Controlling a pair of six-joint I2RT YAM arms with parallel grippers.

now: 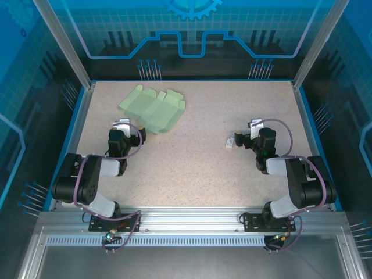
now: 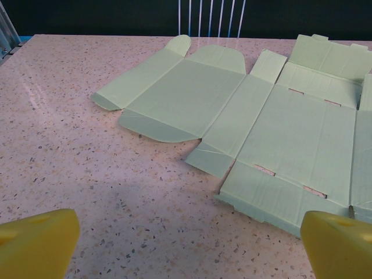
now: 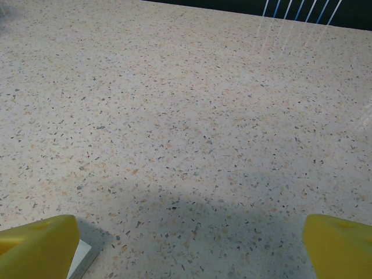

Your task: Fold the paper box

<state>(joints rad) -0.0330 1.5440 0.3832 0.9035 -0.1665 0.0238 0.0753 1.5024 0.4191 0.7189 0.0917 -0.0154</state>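
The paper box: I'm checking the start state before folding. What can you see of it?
The paper box is a pale mint-green sheet of thin card, die-cut with creased panels, rounded flaps and small slots. It lies unfolded and nearly flat on the speckled table, far left, ahead of the left gripper.

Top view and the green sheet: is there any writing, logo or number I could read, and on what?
No readable text anywhere.
Paper box: plain, no print.
Back panel: a gear drawing and lines, no letters.
Small white object: too small to tell.
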